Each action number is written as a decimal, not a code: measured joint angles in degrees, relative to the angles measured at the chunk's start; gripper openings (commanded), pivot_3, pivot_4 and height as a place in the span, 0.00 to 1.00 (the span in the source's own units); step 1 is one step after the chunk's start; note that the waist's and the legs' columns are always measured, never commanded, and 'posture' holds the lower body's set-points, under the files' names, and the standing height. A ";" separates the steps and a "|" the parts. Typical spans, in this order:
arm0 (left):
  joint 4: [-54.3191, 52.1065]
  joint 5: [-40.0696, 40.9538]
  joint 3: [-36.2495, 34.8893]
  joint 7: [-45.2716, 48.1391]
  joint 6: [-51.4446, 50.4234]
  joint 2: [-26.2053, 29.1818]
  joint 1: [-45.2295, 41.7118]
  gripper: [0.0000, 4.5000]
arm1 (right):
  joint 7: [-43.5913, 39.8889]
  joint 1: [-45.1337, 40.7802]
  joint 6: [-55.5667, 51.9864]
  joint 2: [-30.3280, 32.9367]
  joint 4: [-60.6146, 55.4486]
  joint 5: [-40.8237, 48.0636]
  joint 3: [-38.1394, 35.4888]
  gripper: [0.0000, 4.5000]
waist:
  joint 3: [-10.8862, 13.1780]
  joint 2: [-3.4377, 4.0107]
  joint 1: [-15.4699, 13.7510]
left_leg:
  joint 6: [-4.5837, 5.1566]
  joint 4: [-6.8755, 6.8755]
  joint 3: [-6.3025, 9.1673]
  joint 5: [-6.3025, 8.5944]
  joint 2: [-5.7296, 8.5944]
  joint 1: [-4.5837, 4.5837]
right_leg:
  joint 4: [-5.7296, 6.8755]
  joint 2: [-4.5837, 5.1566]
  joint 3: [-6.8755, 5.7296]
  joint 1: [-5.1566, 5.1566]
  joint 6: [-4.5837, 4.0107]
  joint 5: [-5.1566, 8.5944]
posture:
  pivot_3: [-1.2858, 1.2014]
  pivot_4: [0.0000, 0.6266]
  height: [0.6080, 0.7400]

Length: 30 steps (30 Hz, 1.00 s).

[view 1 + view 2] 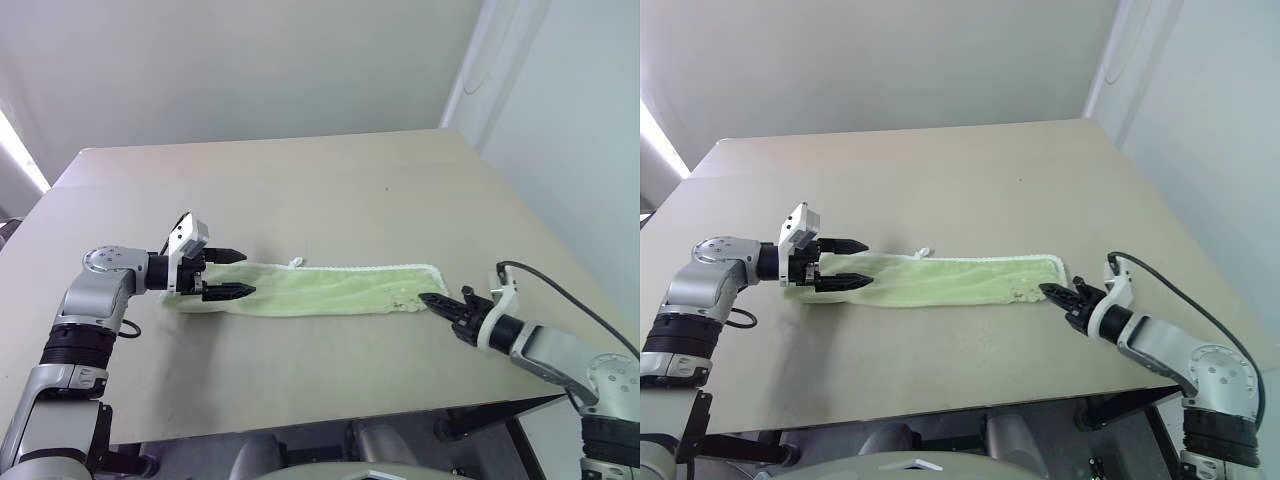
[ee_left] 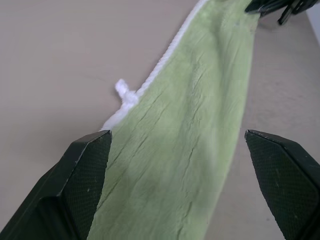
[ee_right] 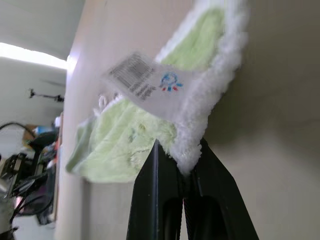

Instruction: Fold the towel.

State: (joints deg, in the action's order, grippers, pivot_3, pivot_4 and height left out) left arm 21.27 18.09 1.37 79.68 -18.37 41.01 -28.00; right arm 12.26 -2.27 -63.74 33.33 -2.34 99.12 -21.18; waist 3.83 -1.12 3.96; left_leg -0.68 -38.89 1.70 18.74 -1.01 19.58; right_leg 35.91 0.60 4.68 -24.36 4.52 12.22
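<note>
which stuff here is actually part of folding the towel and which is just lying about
Part of the job:
- towel, a long strip lying flat
- right hand, shut on the towel's end
- left hand, open over the other end

Just there:
- table, which only bears the towel
- white care label sewn at the pinched end
- black cable on the right arm

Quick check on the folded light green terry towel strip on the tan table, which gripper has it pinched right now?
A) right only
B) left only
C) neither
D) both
A: the right gripper is shut on the white-edged end of the light green terry towel, while the left gripper is open with its fingers either side of the other end, not closed on it.
</note>
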 measured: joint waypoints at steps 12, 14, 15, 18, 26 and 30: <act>2.33 -0.74 -0.05 -1.51 1.79 0.06 -0.24 1.00 | -17.21 1.73 -12.11 27.05 10.04 -4.92 -6.56 0.01 | 0.05 0.03 0.00 | 0.07 0.08 -0.04 0.04 0.02 0.04 | -0.22 -0.02 0.03 0.01 0.02 0.01 | 0.52 0.00 0.79; 2.92 -1.15 -0.06 -1.87 2.11 0.06 -0.39 1.00 | -19.58 1.16 -13.87 28.41 8.30 -7.70 -5.17 0.01 | 0.05 0.03 0.04 | 0.08 0.08 -0.04 0.04 0.02 0.01 | -0.21 -0.02 0.03 0.01 0.03 0.01 | 0.52 0.00 0.79; 3.28 -1.23 -0.06 -2.12 2.30 0.04 -0.55 1.00 | -19.97 0.30 -14.26 28.41 7.34 -8.59 -4.13 0.01 | 0.06 0.02 0.04 | 0.08 0.07 -0.03 0.04 0.01 0.01 | -0.21 -0.02 0.03 0.01 0.03 0.00 | 0.52 0.00 0.79; 3.90 -1.32 -0.10 -2.46 2.68 -0.01 -1.46 1.00 | -20.46 -3.18 -15.15 28.38 3.16 -10.96 -0.79 0.01 | 0.06 0.04 -0.08 | 0.08 0.07 -0.02 0.04 0.02 0.01 | -0.21 -0.01 0.02 0.01 0.03 0.00 | 0.52 0.00 0.79; 4.87 -1.42 -0.07 -2.57 3.12 -0.11 -1.84 1.00 | -20.79 -15.43 -16.46 26.08 -7.69 -10.64 7.46 0.01 | 0.07 0.05 0.01 | 0.09 0.12 0.00 0.05 0.01 0.40 | -0.36 0.00 -0.01 -0.22 0.05 -0.02 | 0.52 0.00 0.79; 5.00 -1.60 -0.05 -2.62 3.47 -0.24 -1.99 1.00 | -19.01 -20.57 -16.51 20.49 -10.55 -8.82 14.25 0.01 | 0.06 0.04 -0.27 | 0.09 0.07 0.09 0.05 0.00 0.65 | -0.36 0.00 -0.09 -0.40 0.05 -0.03 | 0.52 0.00 0.79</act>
State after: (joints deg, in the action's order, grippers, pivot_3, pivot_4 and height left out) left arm 26.27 16.50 1.32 77.06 -14.90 40.77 -29.99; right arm -6.75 -22.84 -80.26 53.82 -12.89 90.30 -6.93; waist 3.89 -1.08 3.69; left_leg -0.58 -38.81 1.79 18.79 -1.01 20.23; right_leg 35.55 0.60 4.59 -24.76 4.57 12.19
